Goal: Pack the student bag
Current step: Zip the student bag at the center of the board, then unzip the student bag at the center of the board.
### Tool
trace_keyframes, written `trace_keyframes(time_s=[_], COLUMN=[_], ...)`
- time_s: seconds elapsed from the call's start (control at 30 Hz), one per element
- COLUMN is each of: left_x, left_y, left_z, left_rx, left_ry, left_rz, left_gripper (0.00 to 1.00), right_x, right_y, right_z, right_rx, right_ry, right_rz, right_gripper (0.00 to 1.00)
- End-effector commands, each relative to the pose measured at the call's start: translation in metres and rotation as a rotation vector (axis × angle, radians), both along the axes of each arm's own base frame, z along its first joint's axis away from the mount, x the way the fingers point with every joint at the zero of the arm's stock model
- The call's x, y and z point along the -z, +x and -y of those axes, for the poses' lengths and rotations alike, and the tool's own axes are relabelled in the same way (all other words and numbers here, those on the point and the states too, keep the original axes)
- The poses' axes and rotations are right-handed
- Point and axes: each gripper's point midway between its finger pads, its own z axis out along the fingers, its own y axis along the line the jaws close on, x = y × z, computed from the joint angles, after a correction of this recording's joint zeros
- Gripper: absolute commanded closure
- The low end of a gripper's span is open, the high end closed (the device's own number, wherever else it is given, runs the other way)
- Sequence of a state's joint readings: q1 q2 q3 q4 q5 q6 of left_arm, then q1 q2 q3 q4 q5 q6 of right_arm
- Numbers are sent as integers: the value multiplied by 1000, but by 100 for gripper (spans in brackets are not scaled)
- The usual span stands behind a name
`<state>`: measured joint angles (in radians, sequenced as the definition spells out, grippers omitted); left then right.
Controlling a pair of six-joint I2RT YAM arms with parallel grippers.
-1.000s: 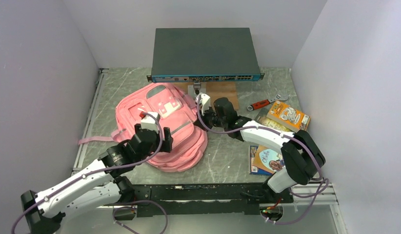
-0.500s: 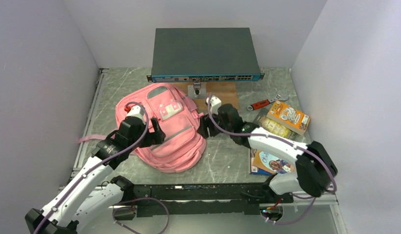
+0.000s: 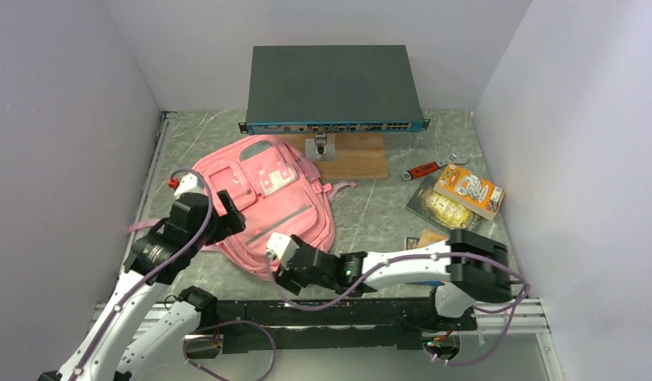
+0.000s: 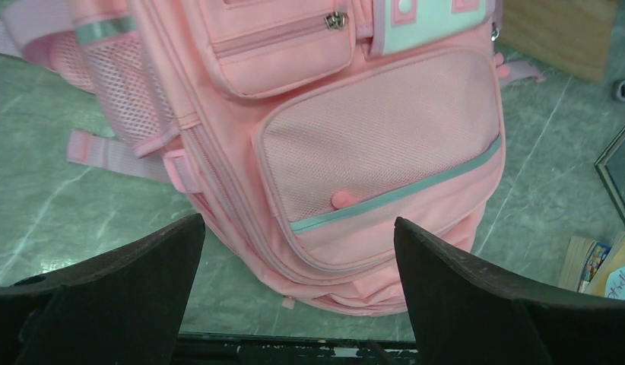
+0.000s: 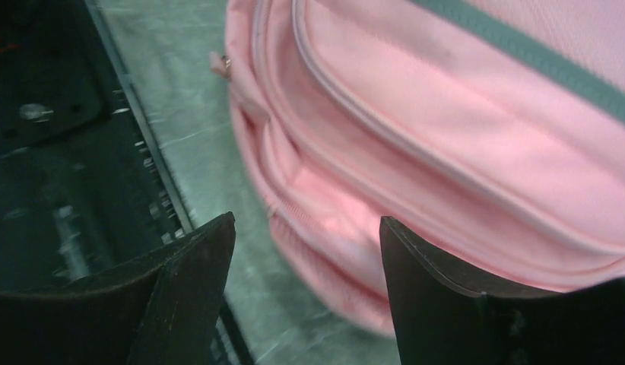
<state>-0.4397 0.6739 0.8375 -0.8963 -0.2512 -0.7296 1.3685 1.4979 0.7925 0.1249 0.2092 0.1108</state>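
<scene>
The student bag (image 3: 267,198) is a light-pink backpack lying flat on the table's left half, front pockets up. My left gripper (image 3: 230,217) hovers at its left edge, open and holding nothing. In the left wrist view the student bag (image 4: 370,144) fills the frame beyond the open gripper (image 4: 298,220). My right gripper (image 3: 285,274) sits low at the bag's near bottom edge, jaws apart and empty. The right wrist view shows the gripper (image 5: 306,218) open over the bag's (image 5: 446,129) lower seam and the table surface.
A dark network switch (image 3: 335,83) stands at the back with a wooden board (image 3: 362,157) in front of it. On the right lie a red-handled tool (image 3: 424,169), an orange box (image 3: 468,189), a packet (image 3: 443,209) and a book (image 3: 426,238), which my right arm partly covers. The black front rail (image 5: 58,152) runs close beside the right gripper.
My right arm swung from the bag's right side round to its near bottom edge, and its jaws opened. The left arm drew back left off the bag, staying open.
</scene>
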Motion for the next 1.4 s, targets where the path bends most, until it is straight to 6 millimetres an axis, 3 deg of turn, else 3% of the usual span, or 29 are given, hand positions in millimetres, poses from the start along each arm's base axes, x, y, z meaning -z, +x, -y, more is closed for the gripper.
trace_keyframes(time_s=[0.0,0.1,0.27,0.33,0.4,0.53,0.57,0.7,0.87,1.0,1.17,1.37], left_x=[-15,-14,-12,-8,-4,7,10,22,30,28,28,33], left_y=[-6,-8,-7,-7,-7,-8,-8,-8,-9,-8,-7,-8], left_z=[-17,-19,-21,-18,-12,0,4,22,27,27,27,28], left_rx=[-76,-73,-60,-54,-33,8,23,73,89,86,86,85], left_ry=[22,44,60,50,32,-6,-22,-89,-105,-103,-97,-108], left_rz=[22,-3,11,3,-7,-40,-48,-79,-106,-96,-100,-112], left_gripper=[0,0,0,0,0,2,3,3,4,4,4,5], right_x=[-8,12,23,32,33,6,-1,-20,-38,-28,-8,8], right_y=[36,43,48,50,51,47,45,37,41,55,66,70], right_z=[-15,-21,-28,-26,-21,-20,-21,-23,4,37,69,66], right_rx=[64,70,113,142,179,210,206,189,268,444,665,787], right_ry=[-139,-231,-230,-230,-225,-101,-61,72,183,161,53,49], right_rz=[335,380,329,302,288,230,198,-17,-243,-379,-388,-447], right_gripper=[26,25,25,38,62,84,81,38,22,21,23,34])
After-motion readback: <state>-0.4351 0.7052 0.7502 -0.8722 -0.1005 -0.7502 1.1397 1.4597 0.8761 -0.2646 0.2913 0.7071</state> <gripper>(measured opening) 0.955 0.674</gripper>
